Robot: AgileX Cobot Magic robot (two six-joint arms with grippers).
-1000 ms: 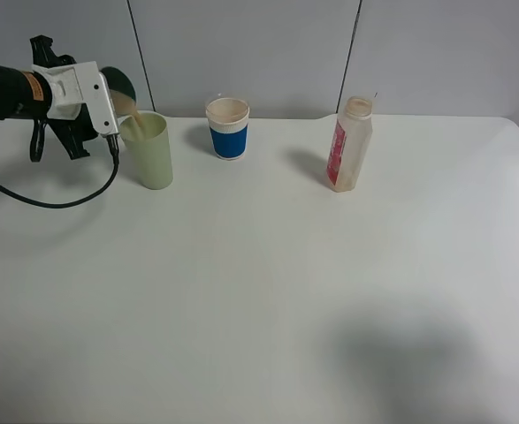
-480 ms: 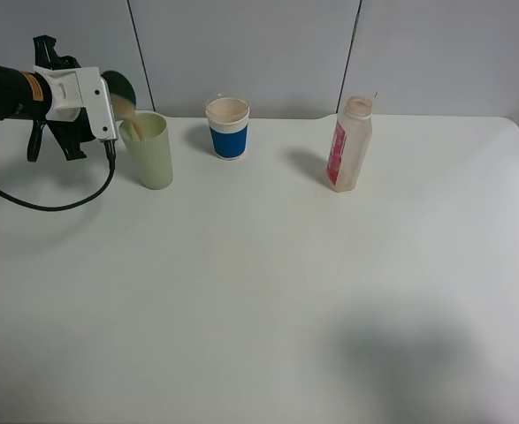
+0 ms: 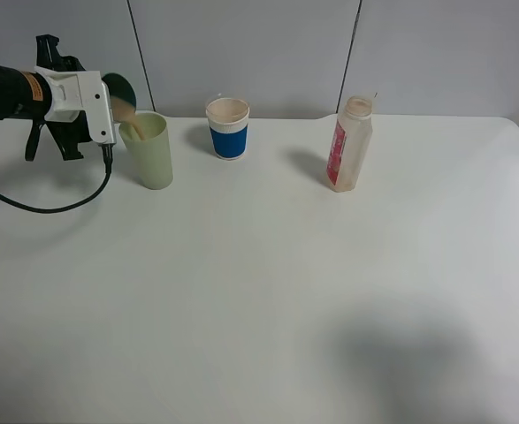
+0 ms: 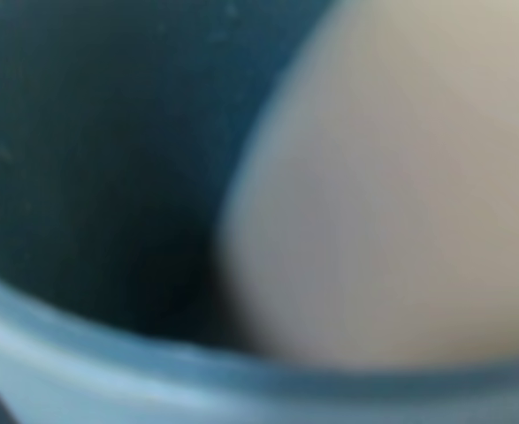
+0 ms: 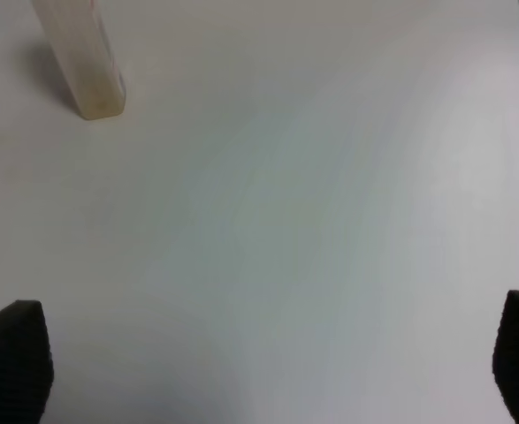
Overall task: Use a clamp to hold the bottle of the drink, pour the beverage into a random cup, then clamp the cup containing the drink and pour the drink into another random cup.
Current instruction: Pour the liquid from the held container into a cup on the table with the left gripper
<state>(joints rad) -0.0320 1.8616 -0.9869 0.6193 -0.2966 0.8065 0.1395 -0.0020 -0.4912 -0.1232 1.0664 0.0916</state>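
Dark cup [image 3: 118, 91] tipped in clenched left gripper [image 3: 107, 110], drink streaming into green cup [image 3: 150, 150] at table's far left. We judge second pour underway. Bottle [image 3: 349, 145] set down; right gripper [image 5: 268, 358] released, empty.

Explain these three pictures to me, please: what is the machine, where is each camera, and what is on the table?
This is a two-armed robot. The wide picture comes from a camera mounted high above a white table. There, the left hand holds a dark green cup tilted over a light green cup, and a beige drink is pouring in. A blue-banded paper cup and a nearly empty drink bottle stand further right. The blurry picture is the left arm's wrist camera, looking at the dark cup's inside and the drink. The last is the right wrist camera: its open hand hangs over bare table near the bottle.
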